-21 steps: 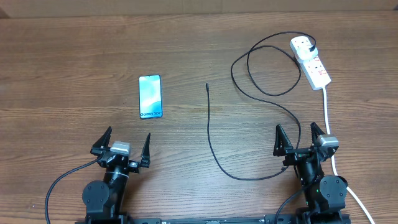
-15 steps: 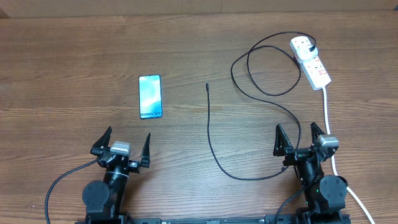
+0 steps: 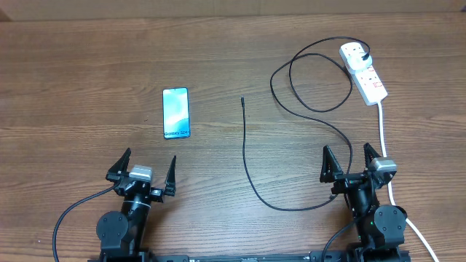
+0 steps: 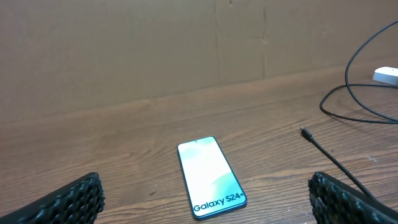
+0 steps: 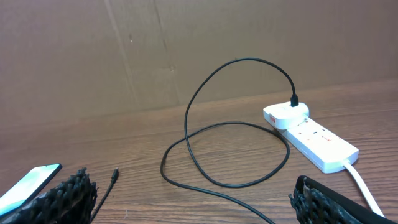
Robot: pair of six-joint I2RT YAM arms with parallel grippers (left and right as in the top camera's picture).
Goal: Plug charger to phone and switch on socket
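Left pincer [image 3: 149, 157]; phone [image 4: 210, 177], seemingly "Galaxy S24+"

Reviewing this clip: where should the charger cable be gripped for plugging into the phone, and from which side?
Just behind the connector tip of the charger, from above, closing across the cable: that stretch lies flat and straight on the table.

phone [image 4: 210, 176] screen reading "Galaxy S24+" across its near end in the left wrist view, the same line too small to make out fully from overhead, red markings on the socket [image 3: 363, 70] too small to read
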